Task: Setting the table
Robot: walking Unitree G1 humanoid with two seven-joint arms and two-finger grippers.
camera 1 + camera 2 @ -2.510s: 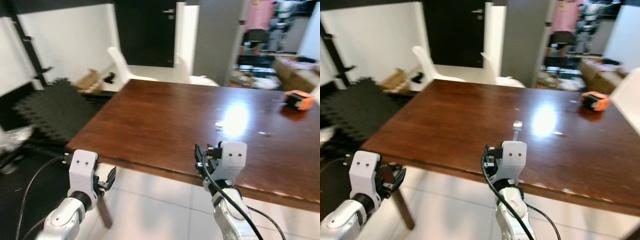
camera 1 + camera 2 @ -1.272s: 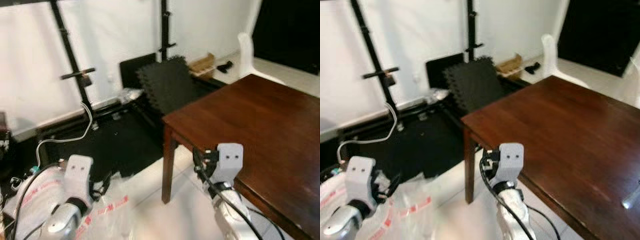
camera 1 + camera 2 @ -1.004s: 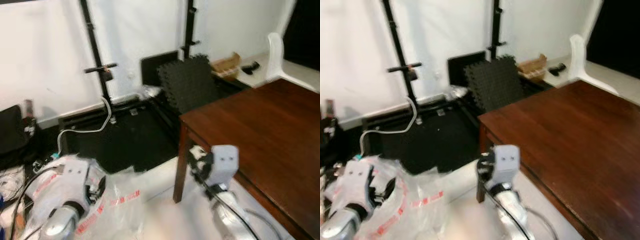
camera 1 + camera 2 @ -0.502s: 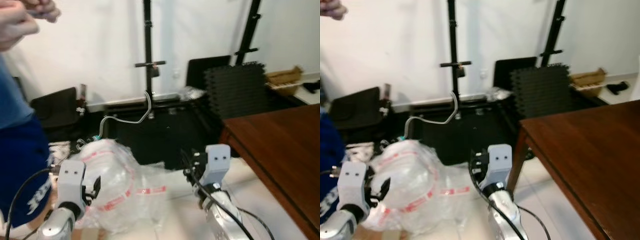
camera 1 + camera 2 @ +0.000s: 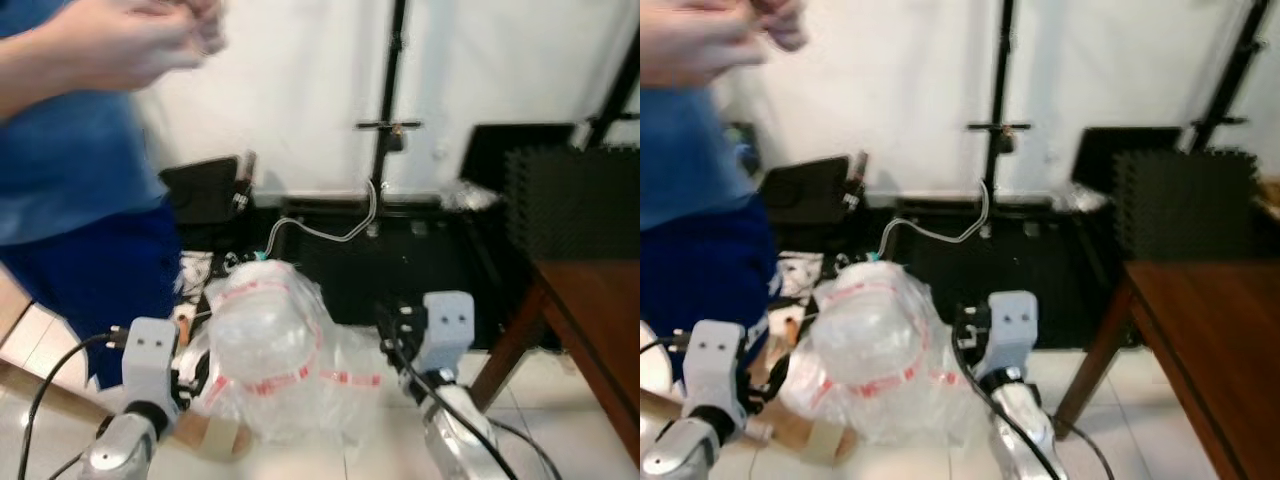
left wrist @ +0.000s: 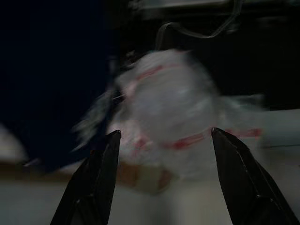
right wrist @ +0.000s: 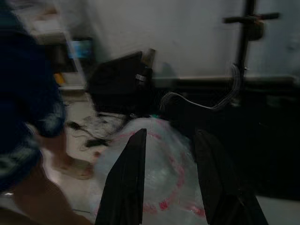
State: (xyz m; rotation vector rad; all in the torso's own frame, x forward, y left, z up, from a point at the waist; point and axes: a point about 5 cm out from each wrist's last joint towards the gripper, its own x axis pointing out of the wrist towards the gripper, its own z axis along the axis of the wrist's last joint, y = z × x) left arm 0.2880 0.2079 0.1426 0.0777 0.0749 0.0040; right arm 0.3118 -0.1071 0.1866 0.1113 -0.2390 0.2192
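The brown wooden table [image 5: 592, 305] shows as one corner and a leg at the far right. No tableware is in sight. My left gripper [image 6: 165, 133] is open, held low in front of me, its fingers pointing at a clear plastic bag [image 5: 268, 355] with red tape on the floor. My right gripper [image 7: 171, 132] is open too, with nothing between its fingers, facing the same bag [image 7: 154, 161]. Both silver arms are raised at the bottom of the eye views, the left arm [image 5: 148, 362] and the right arm [image 5: 442, 335].
A person in blue clothes [image 5: 85, 215] stands close at the left, hands raised near the top. A black stand [image 5: 388, 125], cables, a black bag [image 5: 205, 190] and dark foam mats [image 5: 575, 205] lie along the white wall. Flat cardboard [image 5: 215, 437] rests under the plastic bag.
The whole view has swung further left: the table has slid to the right edge and the person in blue now takes up the left. Both grippers look the same.
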